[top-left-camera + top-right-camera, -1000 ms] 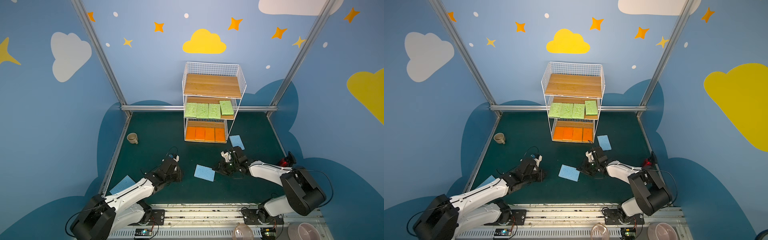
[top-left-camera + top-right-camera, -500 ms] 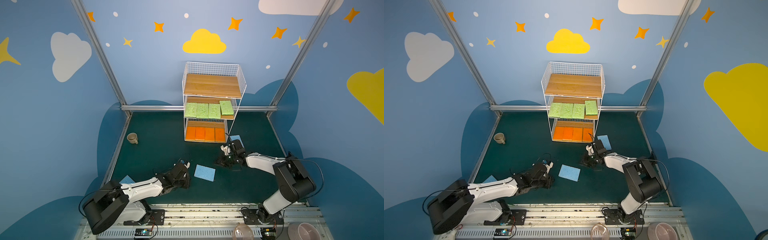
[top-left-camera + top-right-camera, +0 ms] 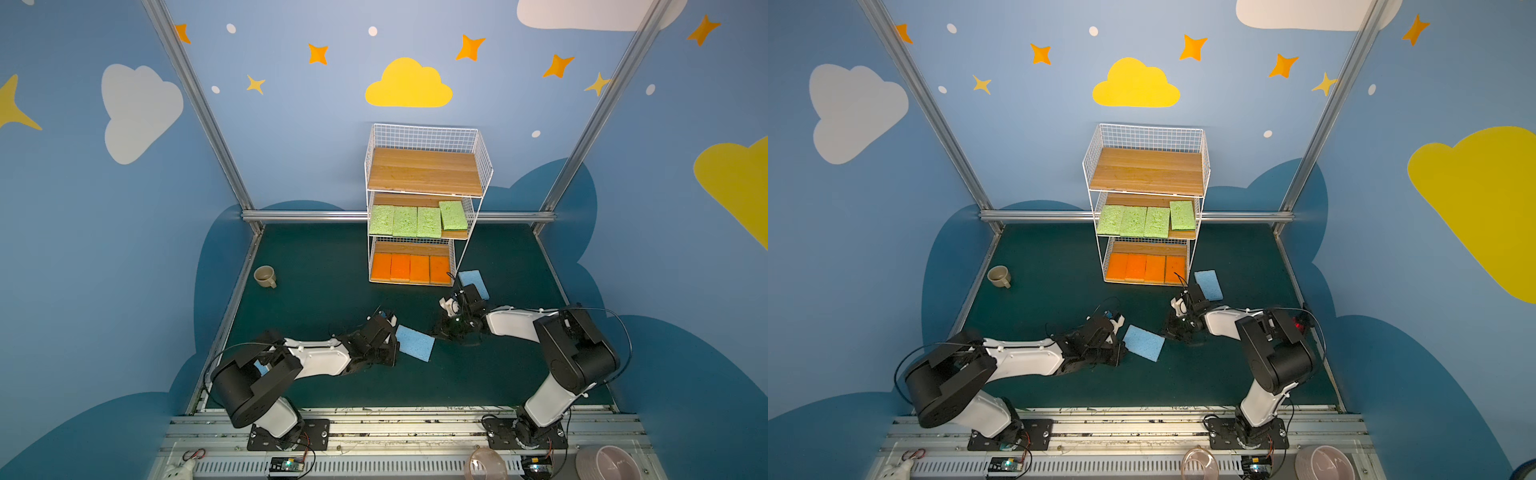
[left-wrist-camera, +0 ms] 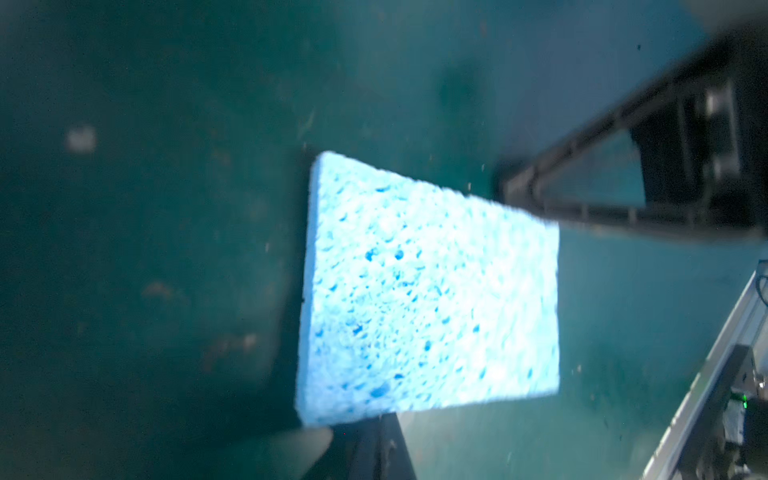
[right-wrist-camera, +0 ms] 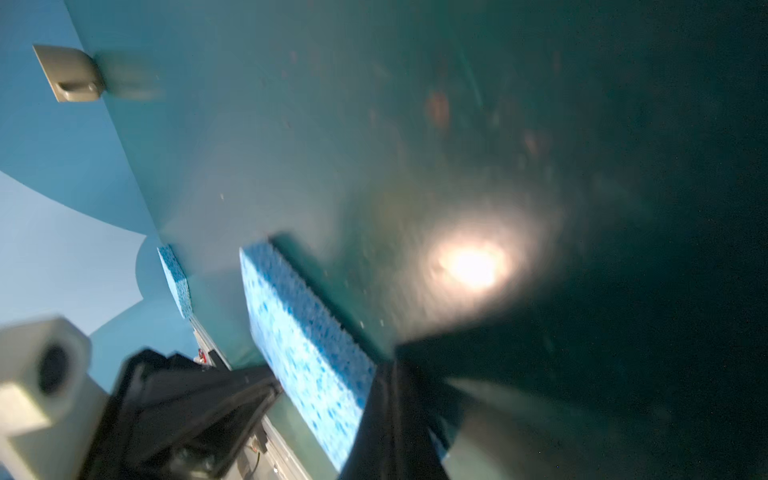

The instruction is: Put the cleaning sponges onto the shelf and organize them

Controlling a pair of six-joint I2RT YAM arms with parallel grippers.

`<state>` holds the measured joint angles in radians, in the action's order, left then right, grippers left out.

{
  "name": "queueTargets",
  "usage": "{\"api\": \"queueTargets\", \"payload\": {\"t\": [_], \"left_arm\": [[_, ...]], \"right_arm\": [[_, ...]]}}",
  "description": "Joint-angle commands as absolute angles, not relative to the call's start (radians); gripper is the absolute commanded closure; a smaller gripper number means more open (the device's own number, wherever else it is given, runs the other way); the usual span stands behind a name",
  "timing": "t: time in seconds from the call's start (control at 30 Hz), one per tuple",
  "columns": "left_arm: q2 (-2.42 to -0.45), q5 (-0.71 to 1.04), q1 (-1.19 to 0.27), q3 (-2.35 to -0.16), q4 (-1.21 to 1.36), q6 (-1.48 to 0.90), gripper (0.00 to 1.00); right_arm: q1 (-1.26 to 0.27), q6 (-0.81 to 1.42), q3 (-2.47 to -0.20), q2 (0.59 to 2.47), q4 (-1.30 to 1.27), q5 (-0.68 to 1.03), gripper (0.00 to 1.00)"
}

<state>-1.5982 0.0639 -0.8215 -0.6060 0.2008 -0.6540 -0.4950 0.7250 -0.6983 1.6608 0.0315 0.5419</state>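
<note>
The shelf (image 3: 426, 172) stands at the back; several green cleaning sponges (image 3: 405, 221) lie on its middle board, several orange ones (image 3: 409, 268) on the bottom board, and the top board is bare. A light blue sponge (image 3: 415, 343) (image 4: 428, 291) lies on the mat between my arms. My left gripper (image 3: 394, 352) (image 4: 374, 428) is open, its tip against the sponge's left edge. My right gripper (image 3: 439, 332) (image 5: 390, 374) is partly open at the sponge's right corner. A second blue sponge (image 3: 473, 282) lies by the shelf's foot. A third (image 3: 261, 368) peeks out behind my left arm.
A tan mug (image 3: 264, 276) sits on the mat by the left wall. A clear cup (image 3: 486, 465) and a pink bowl (image 3: 606, 463) stand on the front rail. Metal frame posts (image 3: 199, 108) run up the back corners.
My left gripper has slid right across the mat up to the blue sponge's edge. My right arm drew in beside the sponge.
</note>
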Motion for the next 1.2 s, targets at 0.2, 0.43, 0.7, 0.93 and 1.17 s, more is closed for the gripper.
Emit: {"api": "queueTargets", "payload": {"t": [0.2,0.43,0.7,0.93,1.17], "left_arm": [[-1.72,0.101,-0.712,-0.709,0.206,-0.651,0.97],[-1.616,0.076,-0.689,-0.687,0.111,-0.625,0.88],[-1.389,0.044,-0.678,-0.58,-0.002,-0.614,0.36],[-1.218,-0.008,-0.673,-0.503,-0.087,-0.626,0.13],[-1.095,-0.028,-0.642,-0.429,-0.114,-0.624,0.1]], "right_arm": [[-0.58,0.759,-0.577,1.561,0.042,0.503,1.0],[-0.587,0.556,-0.665,1.394,0.277,0.403,0.85],[-0.825,0.07,-0.834,1.313,0.501,0.323,0.57],[-0.941,-0.084,-1.037,1.46,0.742,0.114,0.51],[-0.992,-0.228,-1.12,1.665,0.761,0.048,0.52]]}}
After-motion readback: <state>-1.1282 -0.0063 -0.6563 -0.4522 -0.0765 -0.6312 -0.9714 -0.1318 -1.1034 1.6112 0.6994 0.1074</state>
